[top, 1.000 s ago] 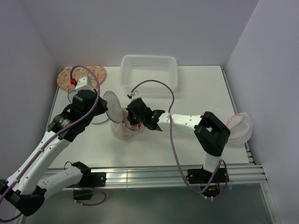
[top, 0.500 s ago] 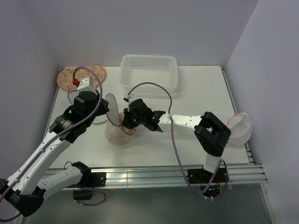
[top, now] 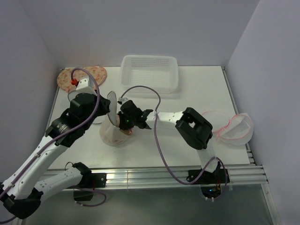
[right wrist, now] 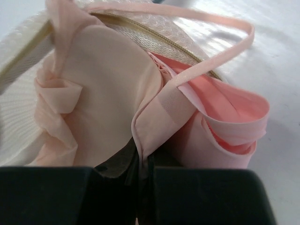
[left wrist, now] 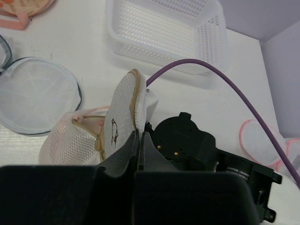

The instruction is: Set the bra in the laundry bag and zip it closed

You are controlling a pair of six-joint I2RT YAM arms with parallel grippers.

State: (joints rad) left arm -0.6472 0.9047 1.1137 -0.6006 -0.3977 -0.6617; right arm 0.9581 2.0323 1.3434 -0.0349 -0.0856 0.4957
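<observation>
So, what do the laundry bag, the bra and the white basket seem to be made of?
The laundry bag: soft white mesh fabric, fine holes visible, tan zip rim. The bra: smooth matte pink cloth, folds softly. The basket: probably rigid white plastic, regular perforations.

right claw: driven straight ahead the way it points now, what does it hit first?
The bra it pinches: the right claw points into the folded cup, with the open laundry bag mesh behind it. Depth past the fabric is unclear.
</observation>
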